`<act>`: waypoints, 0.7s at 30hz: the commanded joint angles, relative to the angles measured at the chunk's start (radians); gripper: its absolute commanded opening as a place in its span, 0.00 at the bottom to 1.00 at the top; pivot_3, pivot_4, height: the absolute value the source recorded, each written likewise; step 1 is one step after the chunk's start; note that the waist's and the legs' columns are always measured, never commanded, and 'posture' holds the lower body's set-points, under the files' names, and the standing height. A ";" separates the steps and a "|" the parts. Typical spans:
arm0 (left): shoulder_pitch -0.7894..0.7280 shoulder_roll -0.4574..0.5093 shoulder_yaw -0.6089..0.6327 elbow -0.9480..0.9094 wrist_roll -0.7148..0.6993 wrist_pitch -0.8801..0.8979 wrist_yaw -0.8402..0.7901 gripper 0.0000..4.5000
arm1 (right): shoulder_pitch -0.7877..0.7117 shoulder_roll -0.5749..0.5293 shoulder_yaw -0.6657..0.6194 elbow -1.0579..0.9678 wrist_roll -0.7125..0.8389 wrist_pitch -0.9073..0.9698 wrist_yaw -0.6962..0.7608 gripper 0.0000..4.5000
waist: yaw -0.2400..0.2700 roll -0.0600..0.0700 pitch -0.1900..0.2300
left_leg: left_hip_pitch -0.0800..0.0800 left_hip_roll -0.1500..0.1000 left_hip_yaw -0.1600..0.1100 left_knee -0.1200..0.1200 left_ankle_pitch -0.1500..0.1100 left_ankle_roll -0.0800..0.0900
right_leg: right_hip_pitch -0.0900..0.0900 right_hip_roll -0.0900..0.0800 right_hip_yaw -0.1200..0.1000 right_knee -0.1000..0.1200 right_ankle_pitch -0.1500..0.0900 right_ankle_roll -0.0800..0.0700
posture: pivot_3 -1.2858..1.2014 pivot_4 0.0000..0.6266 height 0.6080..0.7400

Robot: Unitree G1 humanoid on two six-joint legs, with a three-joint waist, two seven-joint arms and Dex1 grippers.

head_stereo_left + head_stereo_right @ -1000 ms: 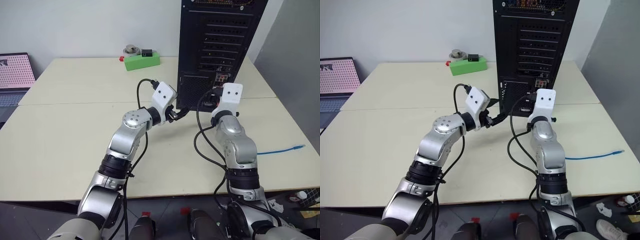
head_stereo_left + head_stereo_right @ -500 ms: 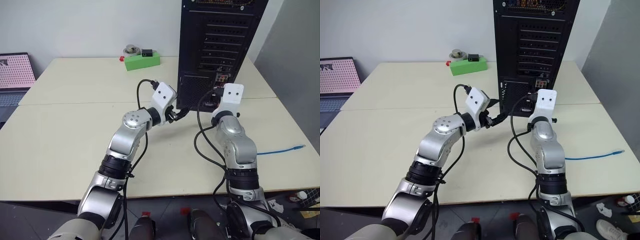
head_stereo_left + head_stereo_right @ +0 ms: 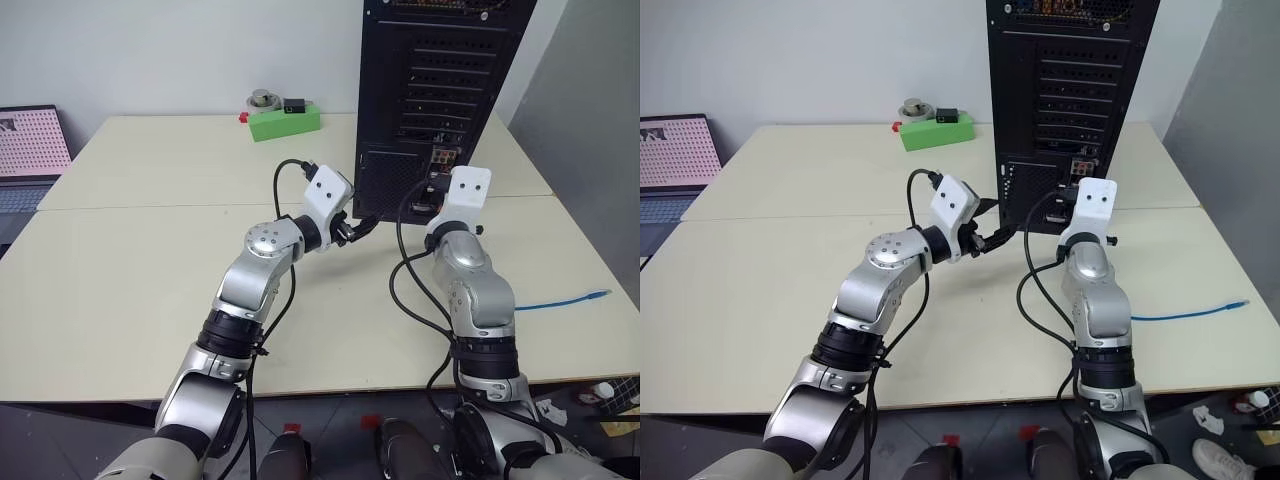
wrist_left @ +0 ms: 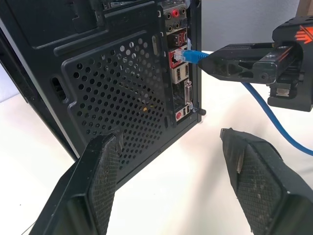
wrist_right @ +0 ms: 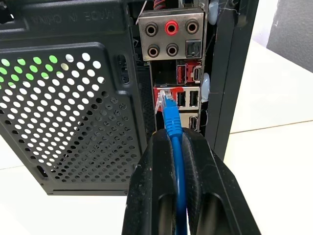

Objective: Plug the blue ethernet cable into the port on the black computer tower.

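Two jaws — right gripper (image 5: 172, 147) pinching blue ethernet cable (image 5: 171, 120) at port (image 5: 162, 99), left gripper (image 4: 171, 161) spread beside tower (image 3: 440, 70).

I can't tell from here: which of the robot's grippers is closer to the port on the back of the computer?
The right. The right gripper holds the blue ethernet cable with its plug at the port. The left gripper hangs open, off to the side.

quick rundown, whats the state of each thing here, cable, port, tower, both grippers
blue ethernet cable: pinched near its plug, plug tip at the port; far end loose on the table
port: plug at its mouth, full seating cannot be told
black computer tower: upright, rear panel facing the robot
right gripper: shut on the cable
left gripper: open, empty, beside the tower's grille
green box: resting on the table's far side
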 commanded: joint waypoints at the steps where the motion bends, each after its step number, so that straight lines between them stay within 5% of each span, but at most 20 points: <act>1: -0.004 0.002 0.004 -0.050 0.002 -0.019 0.000 0.75 | -0.020 -0.006 0.003 -0.008 -0.010 -0.028 0.008 0.00 | 0.000 0.000 0.000 | 0.000 0.000 0.000 0.000 0.000 0.000 | 0.000 0.000 0.000 0.000 0.000 0.000 | 0.52 0.24 1.00; 21: -0.006 0.003 0.005 -0.048 0.001 -0.022 -0.002 0.75 | -0.030 -0.016 0.009 0.016 -0.037 -0.064 0.019 0.00 | 0.000 0.000 0.000 | 0.000 0.000 0.000 0.000 0.000 0.000 | 0.000 0.000 0.000 0.000 0.000 0.000 | 0.52 0.24 1.00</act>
